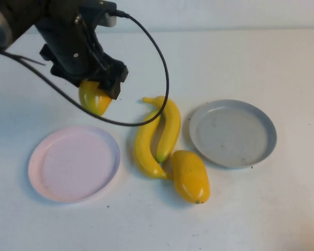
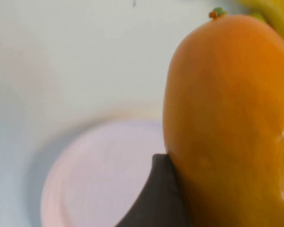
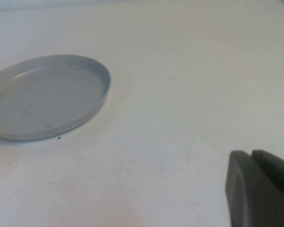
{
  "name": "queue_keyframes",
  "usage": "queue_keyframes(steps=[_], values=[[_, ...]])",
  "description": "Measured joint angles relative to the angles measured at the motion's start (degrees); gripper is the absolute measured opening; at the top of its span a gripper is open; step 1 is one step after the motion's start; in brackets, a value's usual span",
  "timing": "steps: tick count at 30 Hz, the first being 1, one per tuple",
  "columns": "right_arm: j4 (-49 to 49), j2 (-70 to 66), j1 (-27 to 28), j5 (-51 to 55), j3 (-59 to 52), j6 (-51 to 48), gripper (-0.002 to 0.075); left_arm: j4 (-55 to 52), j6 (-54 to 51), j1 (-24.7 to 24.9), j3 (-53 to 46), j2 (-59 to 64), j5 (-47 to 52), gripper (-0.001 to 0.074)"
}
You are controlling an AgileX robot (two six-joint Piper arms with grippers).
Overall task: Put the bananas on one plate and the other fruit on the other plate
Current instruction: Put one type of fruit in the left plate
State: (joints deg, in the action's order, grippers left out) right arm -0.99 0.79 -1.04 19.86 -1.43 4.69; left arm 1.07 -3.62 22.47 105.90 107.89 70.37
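A white surface (image 1: 240,52) is seen from above, with two round plates, two bananas and two mangoes. The pink plate (image 1: 74,163) is the landmark here. It lies flat with nothing in it.

The left end effector (image 1: 100,89) hangs just beyond the pink plate's far edge, at the end of a black arm with a looping black cable. It is clamped on a mango (image 1: 94,98), whose yellow-orange lower end points down toward the surface. In the left wrist view this mango (image 2: 229,123) fills the right part of the picture, with a dark finger (image 2: 158,198) pressed against its side and the pink plate (image 2: 99,175) below it.

To the right of the pink plate, two bananas (image 1: 156,136) lie side by side, touching, with greenish tips. A second mango (image 1: 190,176) lies on the surface just past their near ends, touching one banana.

Farther right of the pink plate, beyond the bananas, sits the grey-blue plate (image 1: 233,133), with nothing but a few dark specks in it.

The right end effector (image 3: 258,189) shows only in its own wrist view, fingers pressed together, holding nothing, over bare surface well apart from the grey-blue plate (image 3: 47,97).
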Motion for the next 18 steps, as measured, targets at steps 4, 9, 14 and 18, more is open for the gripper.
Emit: queue_keyframes(steps=[4, 9, 14, 18], values=[[0.0, 0.0, 0.0, 0.0, 0.0, 0.0, -0.0017, -3.1, -0.2, 0.0, -13.7, -8.8, 0.1, 0.0545], [0.0, 0.0, 0.0, 0.0, 0.0, 0.0, -0.0017, -11.9, 2.9, 0.0, -31.6, -16.4, -8.3, 0.0545], [0.0, 0.0, 0.0, 0.0, 0.0, 0.0, -0.0017, -15.8, 5.1, 0.0, -40.8, -17.0, -18.0, 0.0545], [0.0, 0.0, 0.0, 0.0, 0.0, 0.0, -0.0017, -15.9, 6.4, -0.4, -41.5, -13.8, -20.9, 0.0545]])
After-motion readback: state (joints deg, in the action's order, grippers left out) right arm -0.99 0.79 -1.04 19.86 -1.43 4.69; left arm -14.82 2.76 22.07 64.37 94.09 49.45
